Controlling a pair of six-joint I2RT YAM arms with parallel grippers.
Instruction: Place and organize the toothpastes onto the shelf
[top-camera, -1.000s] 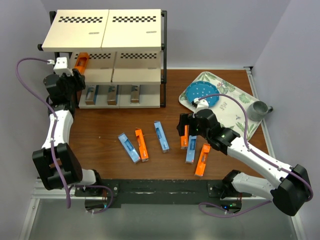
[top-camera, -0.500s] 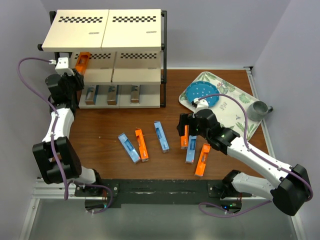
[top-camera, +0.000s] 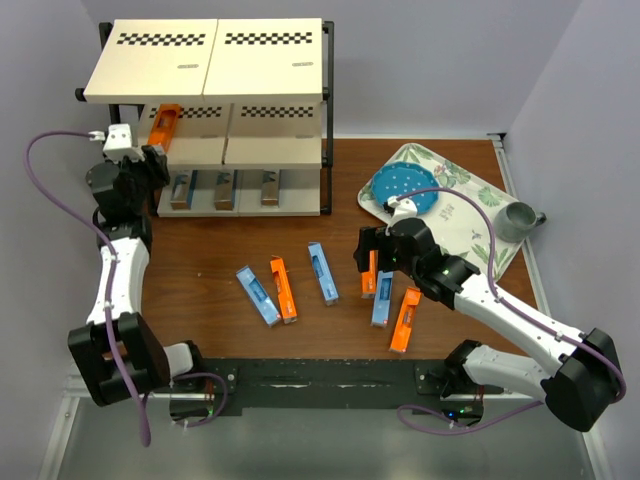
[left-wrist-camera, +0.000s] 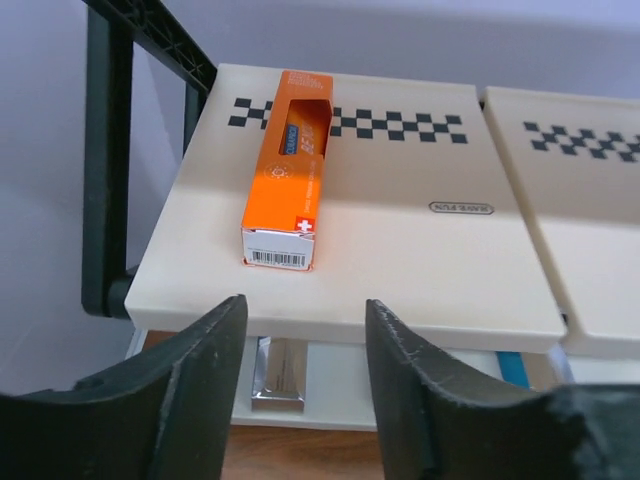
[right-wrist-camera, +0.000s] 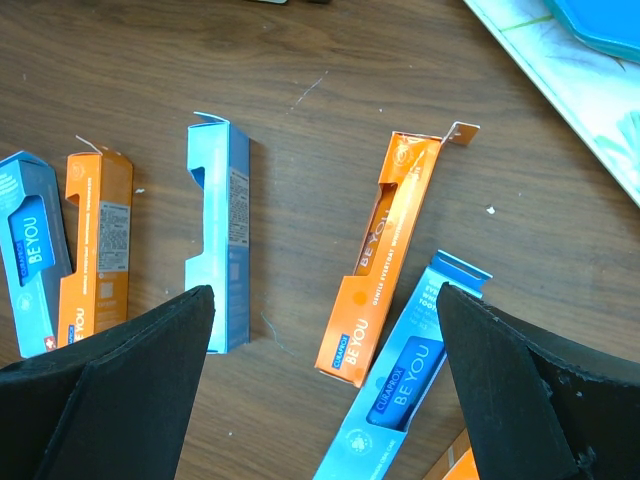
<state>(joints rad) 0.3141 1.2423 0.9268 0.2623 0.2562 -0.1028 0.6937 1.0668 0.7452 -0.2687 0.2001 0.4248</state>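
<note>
Top view: the shelf (top-camera: 205, 60) fills the upper left of the frame. One orange toothpaste (top-camera: 163, 125) lies at the left end of its middle board, and three silver-grey cartons (top-camera: 224, 188) sit side by side on the bottom board. The left gripper (top-camera: 152, 160) is just beside the shelf's left end, below the orange toothpaste and apart from it. Six loose cartons (top-camera: 322, 272), three light blue and three orange, lie on the table (top-camera: 200, 250) across the middle of the frame. The right gripper (top-camera: 372, 262) hangs over the orange one right of centre. At the right is a floral tray (top-camera: 470, 235) with a blue plate (top-camera: 405, 188), and a grey mug (top-camera: 515, 220) stands on it

Left wrist view: the orange toothpaste (left-wrist-camera: 288, 170) lies flat on the cream board, upper centre, its far end across the checkered strip (left-wrist-camera: 400, 125) and its barcode end near the front edge. The left gripper (left-wrist-camera: 303, 310) has its fingers (left-wrist-camera: 190, 390) parted at the bottom of the frame, nothing between them

Right wrist view: the right gripper (right-wrist-camera: 325, 300) is spread wide and empty, its fingers (right-wrist-camera: 110, 400) in the lower corners. Between them lie a light blue carton (right-wrist-camera: 220, 235) and an orange carton (right-wrist-camera: 385, 255), and three more cartons show at the left and lower edges
</note>
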